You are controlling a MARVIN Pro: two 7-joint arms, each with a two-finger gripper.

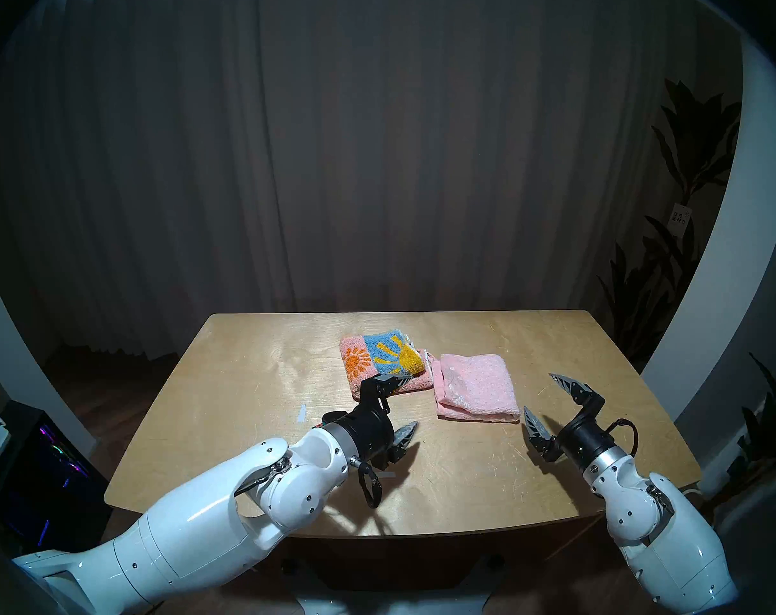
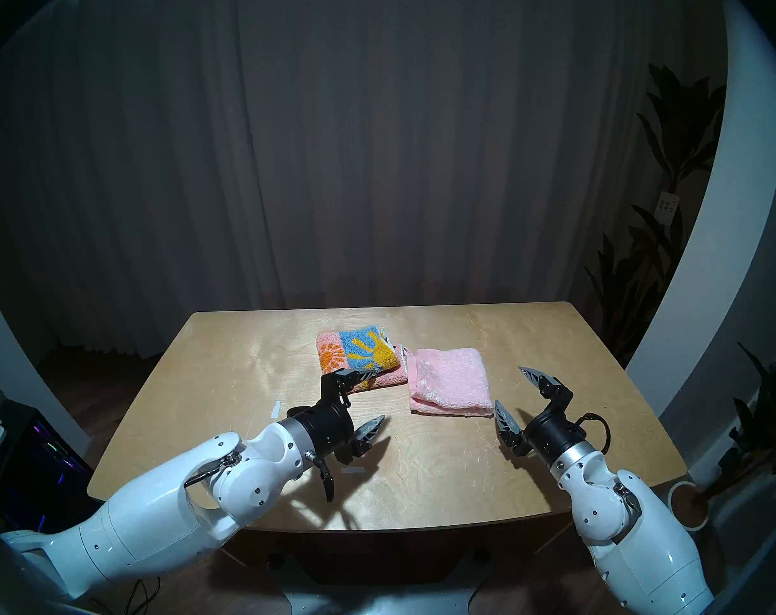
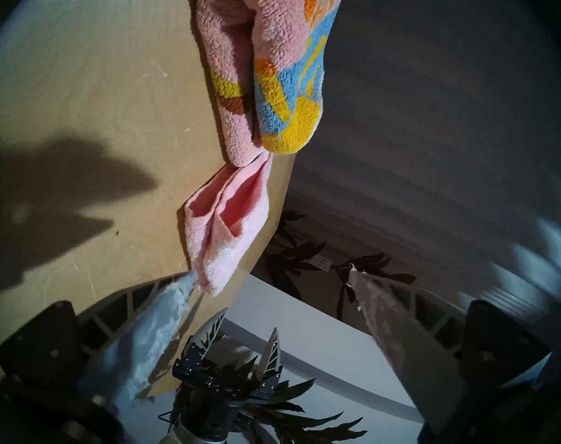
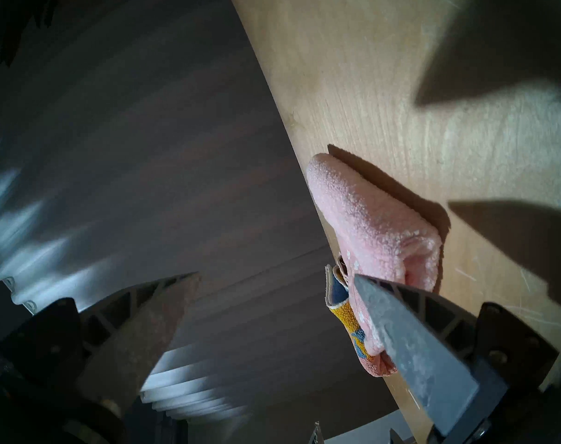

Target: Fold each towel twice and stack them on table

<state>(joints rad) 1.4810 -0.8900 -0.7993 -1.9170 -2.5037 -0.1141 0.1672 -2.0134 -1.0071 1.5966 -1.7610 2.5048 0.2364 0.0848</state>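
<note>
Both folded, not yet stacked: sunflower towel (image 1: 381, 362) just ahead of left gripper (image 1: 403, 404), pale pink towel (image 1: 476, 388) beside right gripper (image 1: 540, 395). Jaws wide, empty. Next: grasp one, lay atop other.

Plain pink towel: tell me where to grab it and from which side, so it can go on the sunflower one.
Take the plain pink towel at its rounded folded edge on the right, coming in low from the right gripper, whose jaws are open beside it. The left side shows loose layered edges that would likely splay. The sunflower towel lies just left.

Pink towel (image 4: 372, 222) behind pincer finger (image 4: 410, 337)
</note>
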